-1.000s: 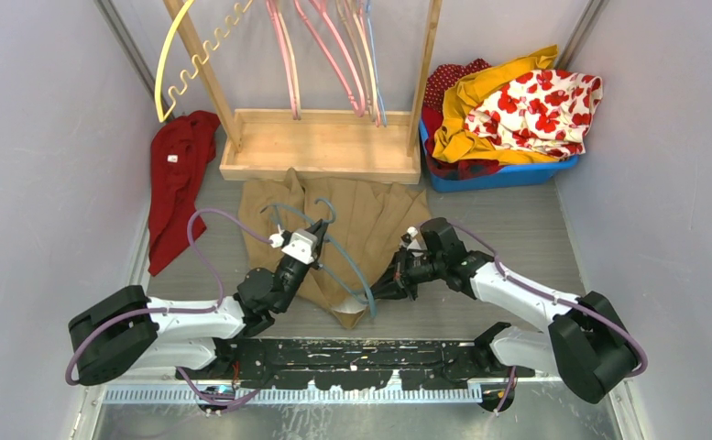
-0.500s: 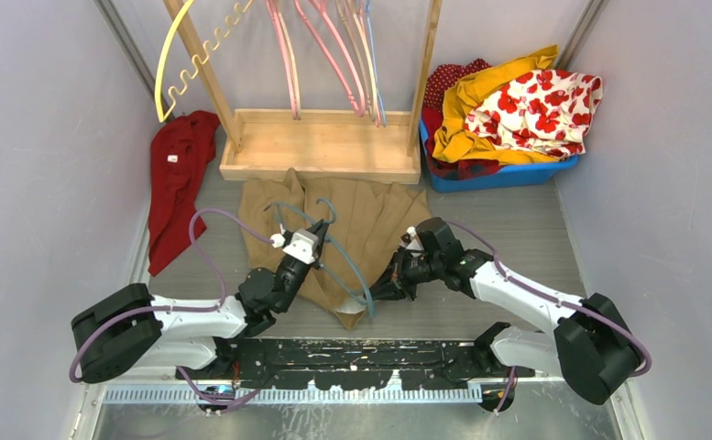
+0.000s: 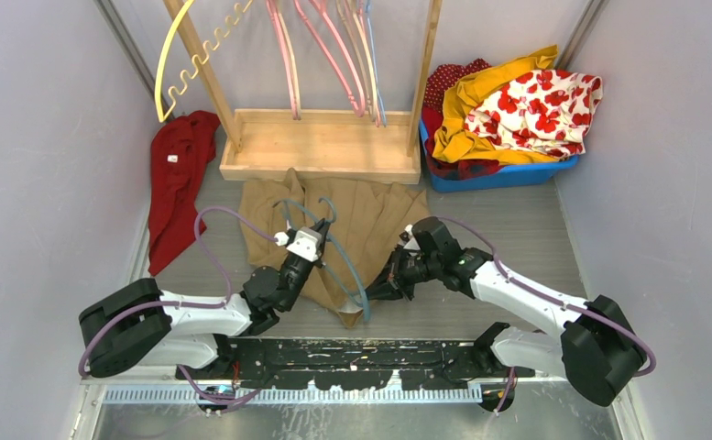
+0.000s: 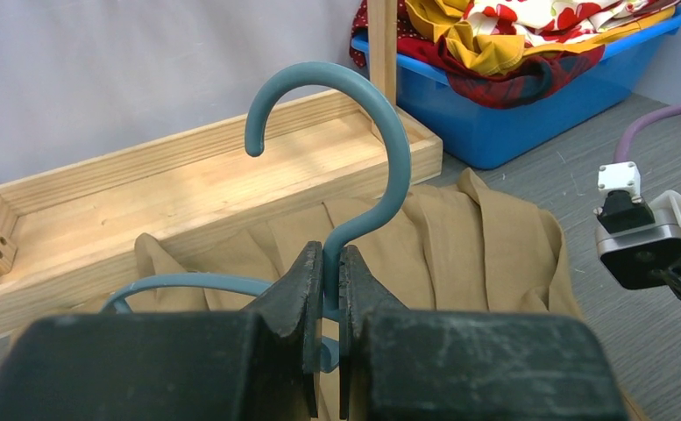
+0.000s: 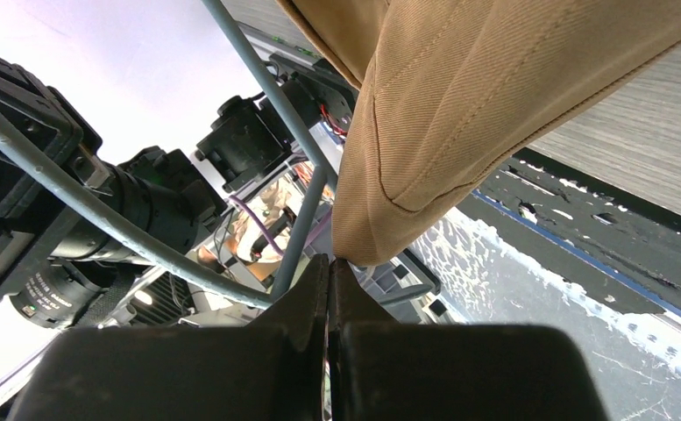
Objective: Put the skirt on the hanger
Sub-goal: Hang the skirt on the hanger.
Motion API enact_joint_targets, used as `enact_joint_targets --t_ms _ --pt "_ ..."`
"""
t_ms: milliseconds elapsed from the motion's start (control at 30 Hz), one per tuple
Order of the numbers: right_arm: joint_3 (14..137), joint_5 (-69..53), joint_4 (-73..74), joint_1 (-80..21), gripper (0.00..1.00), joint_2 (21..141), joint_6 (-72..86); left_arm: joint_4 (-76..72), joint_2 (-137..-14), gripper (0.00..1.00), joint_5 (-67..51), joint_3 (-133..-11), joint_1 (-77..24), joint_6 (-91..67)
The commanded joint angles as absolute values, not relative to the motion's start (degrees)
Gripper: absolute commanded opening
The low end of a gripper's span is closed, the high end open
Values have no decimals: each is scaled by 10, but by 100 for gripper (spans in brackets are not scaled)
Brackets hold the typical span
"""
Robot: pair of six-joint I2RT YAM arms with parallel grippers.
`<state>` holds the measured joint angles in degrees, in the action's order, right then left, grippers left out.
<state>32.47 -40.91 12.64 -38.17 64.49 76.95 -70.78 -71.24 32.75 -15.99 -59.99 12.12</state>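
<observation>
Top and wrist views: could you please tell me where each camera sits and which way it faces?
Top: above and behind, looking down on skirt and rack; left arm and right arm show.
Left wrist: on the left arm, facing the rack; jaws shut on hanger.
Right wrist: on the right arm, looking back towards the near edge; jaws shut on skirt.
All share skirt and hanger.

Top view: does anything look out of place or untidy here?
A red garment lies crumpled beside the wooden rack, on its left, far from the blue bin. The bin is overfull: clothes bulge over its rim.
</observation>
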Motion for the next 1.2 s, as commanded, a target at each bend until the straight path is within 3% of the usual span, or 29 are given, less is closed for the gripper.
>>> enact_joint_targets --t_ms 0,1167 --pt "349 -410 123 -398 1 634 777 -771 -709 2 348 -183 -599 129" --pt "387 -431 119 -414 1 688 824 -819 -754 0 410 -193 -625 195"
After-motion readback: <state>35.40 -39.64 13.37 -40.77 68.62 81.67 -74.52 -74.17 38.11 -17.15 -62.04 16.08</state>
